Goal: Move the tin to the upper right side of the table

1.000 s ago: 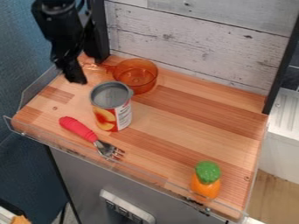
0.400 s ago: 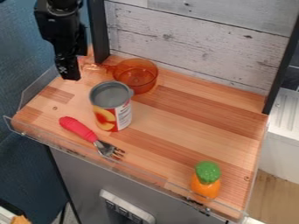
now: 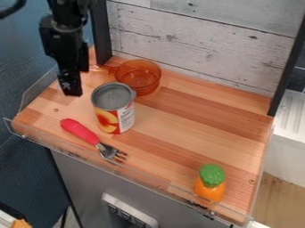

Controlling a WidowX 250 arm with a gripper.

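The black gripper [image 3: 72, 92] hangs over the left part of the wooden table [image 3: 196, 127], to the left of the tin and apart from it. The tin [image 3: 115, 109] stands upright left of the table's middle, with a grey metal top and a label showing orange fruit. Its position is just in front of the orange pot.
A see-through orange pot [image 3: 138, 78] stands behind the tin, its handle pointing left. The red-handled fork [image 3: 89, 136] lies in front of the tin. At the front right is a toy pineapple [image 3: 210, 182]. A whitewashed wooden board [image 3: 202, 40] rises at the back.
From its earlier place, the gripper has shifted slightly and has lowered since about half a second ago. The tin and the other objects stay where they were.
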